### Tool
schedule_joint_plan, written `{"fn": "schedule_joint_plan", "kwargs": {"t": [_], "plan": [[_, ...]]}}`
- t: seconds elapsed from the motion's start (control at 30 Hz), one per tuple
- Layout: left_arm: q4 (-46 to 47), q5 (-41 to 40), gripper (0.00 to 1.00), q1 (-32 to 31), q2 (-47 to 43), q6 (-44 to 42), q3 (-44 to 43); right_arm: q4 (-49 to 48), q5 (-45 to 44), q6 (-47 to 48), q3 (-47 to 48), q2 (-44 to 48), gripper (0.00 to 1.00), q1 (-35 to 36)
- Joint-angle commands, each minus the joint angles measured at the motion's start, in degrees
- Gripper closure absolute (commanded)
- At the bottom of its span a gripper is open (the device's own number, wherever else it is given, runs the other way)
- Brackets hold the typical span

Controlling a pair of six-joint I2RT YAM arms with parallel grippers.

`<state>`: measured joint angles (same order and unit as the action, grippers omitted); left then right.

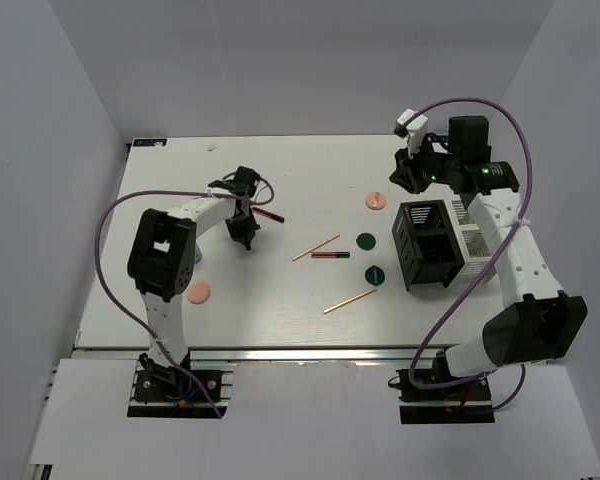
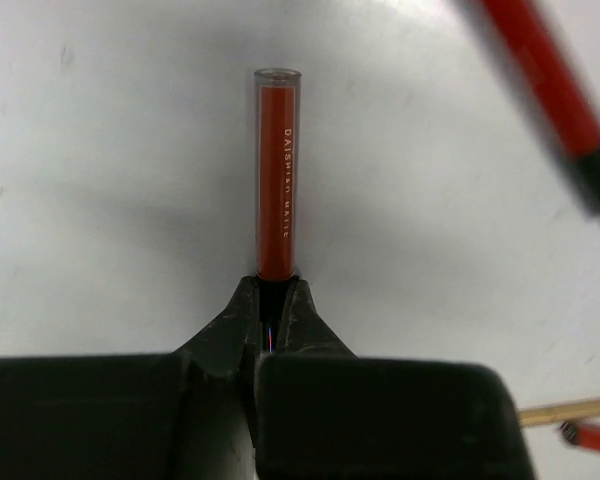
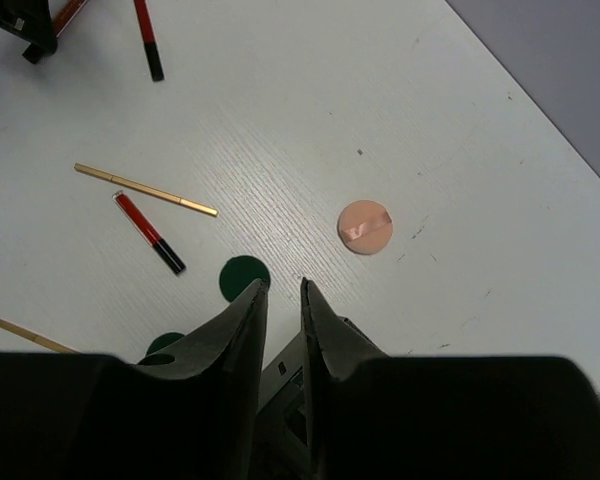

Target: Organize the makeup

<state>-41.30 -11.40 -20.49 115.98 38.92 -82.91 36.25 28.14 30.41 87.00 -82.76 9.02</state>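
Clear glossy plastic is noted on the red tube (image 2: pixel 278 180); table (image 3: pixel 280 120) matt white, finely grained; peach disc (image 3: pixel 365 227) possibly foam.

Red tube (image 2: pixel 277 180) clamped in left claw (image 2: pixel 271 292); tan sticks (image 1: pixel 315 248), green discs (image 1: pixel 366 241), peach discs (image 1: pixel 377 201) scattered on worktop (image 1: pixel 300 170).

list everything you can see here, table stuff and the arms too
red tubes: 3, red with black ends; one mid-table, one beside the left gripper, one held
sticks: 2, tan; mid-table, nearer the front
peach discs: 2, peach-pink; beyond the box, by the left arm
green discs: 2, dark green; left of the box
compartment box: 1, black and white; right side
table: 1, white
left gripper: shut on one red tube
right gripper: open, empty
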Motion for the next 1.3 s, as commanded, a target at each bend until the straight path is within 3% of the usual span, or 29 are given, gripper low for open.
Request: {"fn": "schedule_joint_plan", "kwargs": {"t": [0.0, 0.1, 0.27, 0.33, 0.37, 0.47, 0.6, 0.7, 1.03, 1.27], "plan": [[1.55, 2.33, 1.0, -0.6, -8.56, 0.2, 3.81, -1.44, 2.79, 0.35, -1.48, 2.51, 0.73, -0.14], [6.29, 6.55, 1.0, -2.7, -14.81, -2.43, 2.94, -3.02, 3.32, -1.31, -3.23, 3.4, 0.68, -0.05], [17.72, 20.32, 1.0, -7.54, -17.98, -8.84, -1.63, -6.8, 1.58, -7.64, -3.6, 4.1, 0.65, -1.45], [25.72, 25.08, 1.0, -10.09, -17.55, -10.35, -1.55, -12.06, 0.6, -12.45, -3.85, 5.06, 0.64, -4.26], [28.27, 31.46, 1.0, -10.53, -16.85, -11.05, -1.55, -14.43, -0.44, -14.14, -4.29, 5.76, 0.64, -5.4], [37.84, 36.25, 1.0, -14.13, -14.82, -15.25, -1.29, -23.83, -1.77, -19.42, -7.45, 9.19, 0.64, -10.4], [61.18, 37.85, 1.0, -19.75, -13.95, -21.41, 2.58, -32.55, -1.95, -20.83, -13.69, 15.07, 0.64, -12.79], [69.39, 37.59, 1.0, -21.78, -9.12, -23.62, 0.75, -34.31, -2.21, -21.71, -16.86, 17.45, 0.64, -13.41], [84.88, 35.05, 1.0, -27.85, 8.28, -21.87, -10.24, -35.63, -4.76, -23.82, -22.22, 21.85, 0.64, -16.4], [82.53, 33.2, 1.0, -29.96, 18.65, -22.92, -24.21, -35.63, -4.24, -24.88, -23.28, 22.56, 0.64, -17.36]]}}
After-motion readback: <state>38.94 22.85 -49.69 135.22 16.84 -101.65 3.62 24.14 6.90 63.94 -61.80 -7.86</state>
